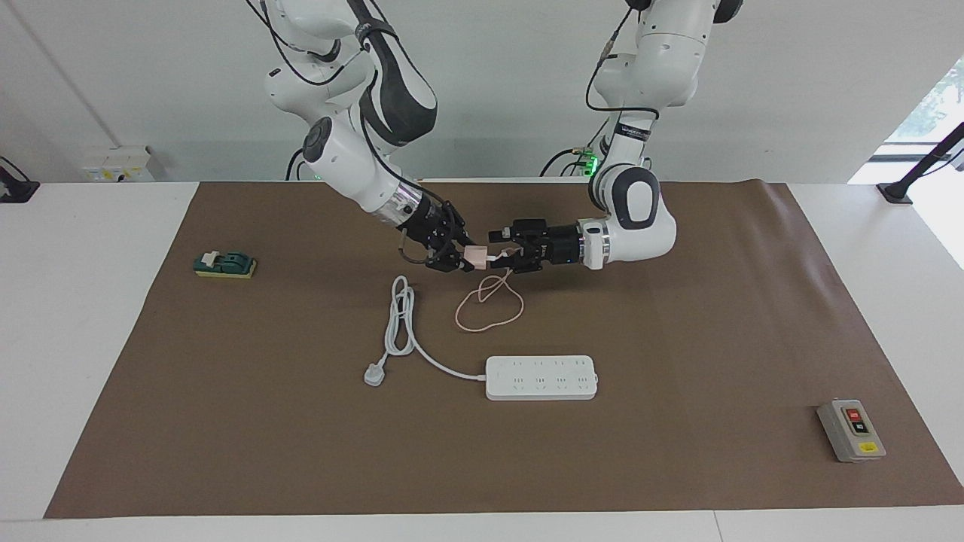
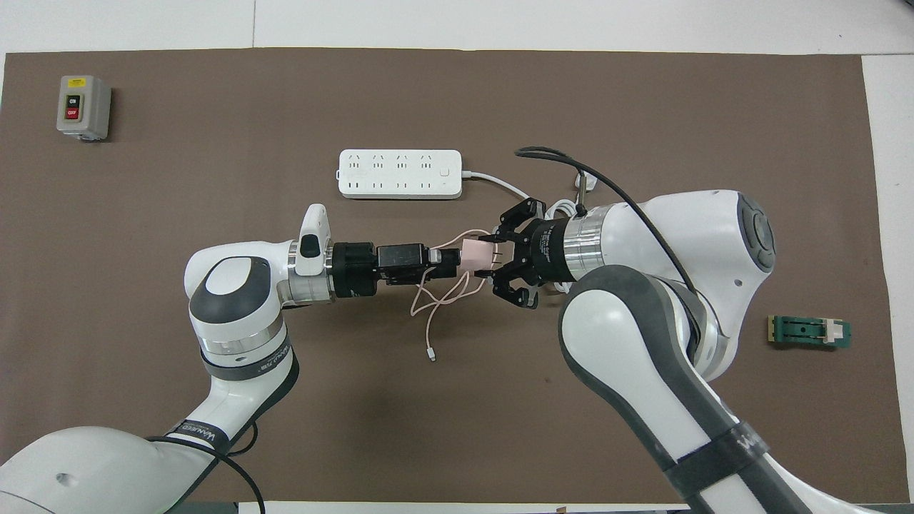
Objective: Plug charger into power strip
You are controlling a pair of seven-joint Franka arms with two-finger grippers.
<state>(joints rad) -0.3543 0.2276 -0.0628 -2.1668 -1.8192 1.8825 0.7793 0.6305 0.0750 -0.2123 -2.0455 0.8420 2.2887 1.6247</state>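
Bright, even light; soft shadows; sharp focus

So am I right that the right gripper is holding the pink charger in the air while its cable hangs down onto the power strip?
Not quite. The right gripper does hold the charger in the air, but the cable hangs onto the brown mat, nearer the robots than the power strip and clear of it. The facing view shows the gap.

Matt brown mat [image 1: 678, 316] (glossy plastic power strip [image 1: 541, 377])

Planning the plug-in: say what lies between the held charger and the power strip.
Only the charger's own looped cable on the mat; facing view shows it.
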